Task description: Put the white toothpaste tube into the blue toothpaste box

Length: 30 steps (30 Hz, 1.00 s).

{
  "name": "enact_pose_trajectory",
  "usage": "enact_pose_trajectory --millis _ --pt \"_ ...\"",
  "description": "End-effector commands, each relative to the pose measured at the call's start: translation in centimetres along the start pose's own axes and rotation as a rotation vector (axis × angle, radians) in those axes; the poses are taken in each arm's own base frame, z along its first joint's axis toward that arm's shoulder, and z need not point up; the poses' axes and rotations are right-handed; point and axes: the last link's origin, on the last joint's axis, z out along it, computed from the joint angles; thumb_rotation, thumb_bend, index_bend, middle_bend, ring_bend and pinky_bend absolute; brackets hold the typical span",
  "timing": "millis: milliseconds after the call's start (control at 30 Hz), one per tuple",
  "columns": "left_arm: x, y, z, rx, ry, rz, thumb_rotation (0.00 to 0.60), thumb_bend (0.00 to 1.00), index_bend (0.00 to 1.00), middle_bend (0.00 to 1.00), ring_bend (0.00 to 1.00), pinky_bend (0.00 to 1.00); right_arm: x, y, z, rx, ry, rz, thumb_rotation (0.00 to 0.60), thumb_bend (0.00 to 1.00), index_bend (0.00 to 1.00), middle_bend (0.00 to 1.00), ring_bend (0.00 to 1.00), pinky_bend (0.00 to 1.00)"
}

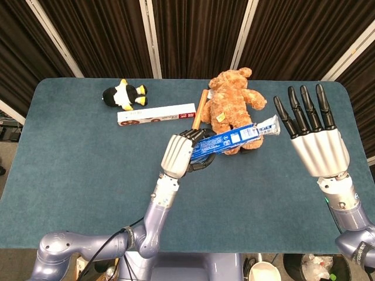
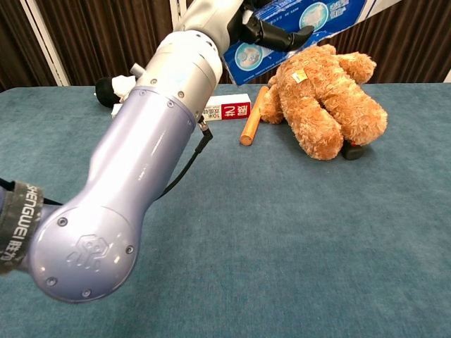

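Dark curtains back our teal table [image 1: 88,170]. Our left hand [image 1: 179,155] grips the blue box [image 1: 225,140] aloft, the white tube [image 1: 268,126] protruding from its end; our right hand [image 1: 313,143], empty and spread, should push it in gently.

Place: I worked in a lab-like test booth | dark curtains [image 1: 199,35] hung all round | teal cloth-covered table [image 1: 76,170] | toys as props

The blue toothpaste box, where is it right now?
In the head view the blue toothpaste box is off the table, held by the left hand near the middle, just in front of the teddy bear.
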Motion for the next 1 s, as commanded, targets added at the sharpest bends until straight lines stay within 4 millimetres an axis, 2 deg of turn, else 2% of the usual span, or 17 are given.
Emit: enact_pose_trajectory --millis 33,367,700,1000 --pt "0.2 -0.1 -0.1 -0.01 0.005 -0.008 0.6 0.51 0.34 0.51 0.47 0.55 0.0 -0.1 0.0 0.005 0.003 -0.003 0.6 0.48 0.0 0.18 0.07 0.04" --pt "1.1 -0.3 -0.7 -0.067 0.02 -0.033 0.6 0.51 0.34 0.51 0.46 0.55 -0.1 -0.4 0.0 -0.001 -0.002 -0.001 0.6 0.48 0.0 0.18 0.07 0.04" --pt "4.8 -2.7 -2.7 -0.081 0.107 -0.124 0.6 0.53 0.33 0.5 0.45 0.55 -0.7 0.3 -1.1 -0.059 -0.021 0.025 0.6 0.48 0.0 0.18 0.07 0.04" --pt "8.0 -4.0 -5.2 -0.097 0.189 -0.302 0.6 0.53 0.32 0.48 0.43 0.55 -0.9 0.3 -1.2 -0.082 -0.022 0.038 0.6 0.48 0.0 0.18 0.07 0.04"
